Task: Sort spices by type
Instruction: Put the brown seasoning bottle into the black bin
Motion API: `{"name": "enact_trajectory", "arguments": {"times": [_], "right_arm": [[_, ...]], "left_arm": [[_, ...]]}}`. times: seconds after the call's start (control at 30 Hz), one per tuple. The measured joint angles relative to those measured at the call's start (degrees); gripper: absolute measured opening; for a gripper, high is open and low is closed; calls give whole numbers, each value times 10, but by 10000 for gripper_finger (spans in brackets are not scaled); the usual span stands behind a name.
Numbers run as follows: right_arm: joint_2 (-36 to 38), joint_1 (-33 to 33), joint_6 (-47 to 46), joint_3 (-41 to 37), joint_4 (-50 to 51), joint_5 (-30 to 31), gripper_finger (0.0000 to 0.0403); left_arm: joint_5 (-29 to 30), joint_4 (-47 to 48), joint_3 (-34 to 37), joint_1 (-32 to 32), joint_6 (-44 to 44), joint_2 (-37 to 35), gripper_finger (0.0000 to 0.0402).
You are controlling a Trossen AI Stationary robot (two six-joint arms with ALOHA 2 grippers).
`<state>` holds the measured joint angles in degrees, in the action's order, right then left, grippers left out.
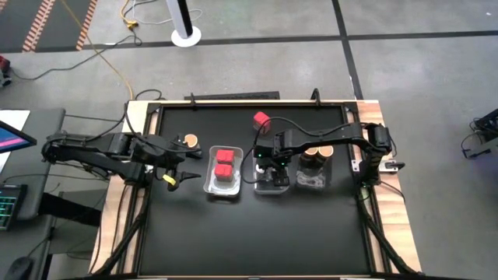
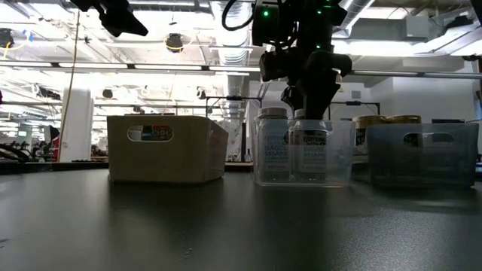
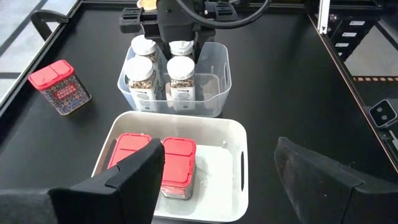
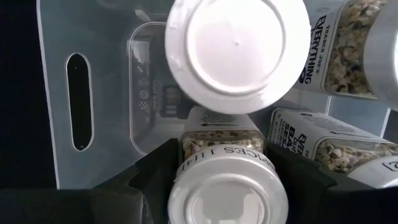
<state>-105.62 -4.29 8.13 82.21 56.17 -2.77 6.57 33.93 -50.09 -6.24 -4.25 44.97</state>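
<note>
My right gripper (image 1: pixel 272 166) hangs over the middle clear tray (image 1: pixel 283 187) and is shut on a white-lidded jar (image 4: pixel 227 186). Three more white-lidded jars (image 3: pixel 140 65) stand in that tray. The white tray (image 3: pixel 233 134) holds two red boxes (image 3: pixel 177 163). A third red box (image 1: pixel 261 120) stands on the table near the far edge. One tan-lidded jar (image 1: pixel 189 141) stands alone on the table. More tan-lidded jars (image 1: pixel 315 155) sit in the right clear tray. My left gripper (image 1: pixel 177 177) is open and hovers left of the white tray, touching nothing. My right gripper pinches the white-lidded jar just below its lid (image 4: pixel 217 152), one finger (image 4: pixel 155 171) on each side. The fingers come from above, pointing down. The jar stays upright inside the clear tray, among the other jars; in the low view its base (image 2: pixel 309 177) is level with theirs.
The three trays stand side by side across the table's middle. The near half of the black table top (image 1: pixel 257 241) is bare. A raised frame (image 1: pixel 233 97) runs along the table's far edge.
</note>
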Motion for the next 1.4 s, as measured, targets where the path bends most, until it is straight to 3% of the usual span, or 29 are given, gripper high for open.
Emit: {"name": "enact_trajectory", "arguments": {"times": [0.7, 1.1, 1.4], "right_arm": [[0, -11, 6, 0, -13, 1, 253], [0, -11, 14, 0, -11, 0, 326], [0, -11, 17, 45, 31, 0, 338]], "left_arm": [[0, 1, 0, 0, 0, 0, 293], [0, 1, 0, 0, 0, 0, 293], [0, 1, 0, 0, 4, 0, 293]]}}
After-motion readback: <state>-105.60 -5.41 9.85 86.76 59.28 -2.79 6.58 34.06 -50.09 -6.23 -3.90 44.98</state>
